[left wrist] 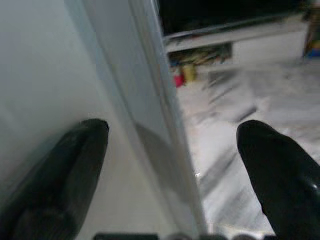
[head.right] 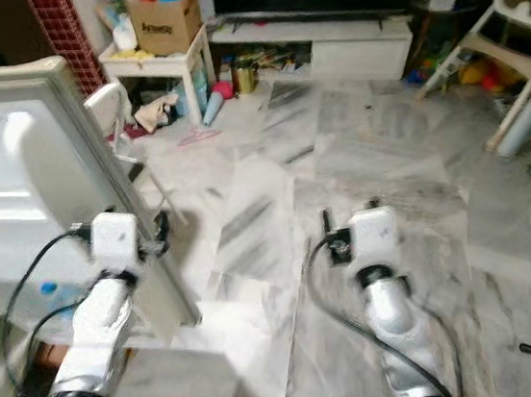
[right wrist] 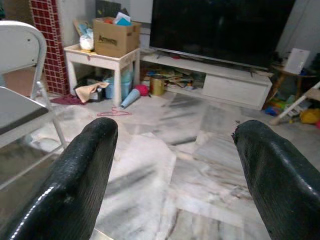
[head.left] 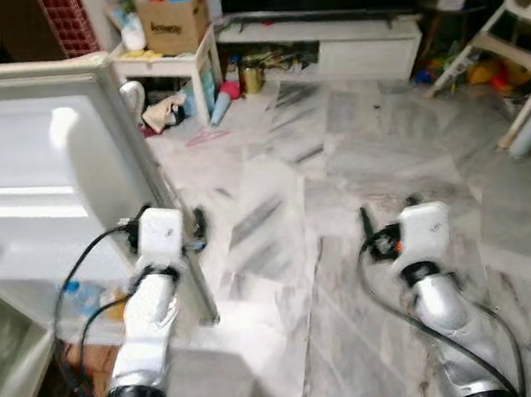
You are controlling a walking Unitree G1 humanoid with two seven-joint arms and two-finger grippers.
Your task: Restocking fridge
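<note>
Your left pincer (left wrist: 170,165) straddles the open fridge door's (head.left: 70,184) edge, fingers apart — right pincer (right wrist: 175,165) hangs open, lower right, over floor (head.left: 356,149).

The white fridge door (head.left: 59,175) is standing wide open at the robot's left, its inner side facing the camera, with moulded shelves running across it. A bottle with a blue cap (head.left: 82,297) is sitting in the lower door shelf, something orange just beside it, too blurred to identify. The door's free edge (left wrist: 160,110) is running up between the left gripper's (left wrist: 172,145) spread fingers, one on each side.
</note>
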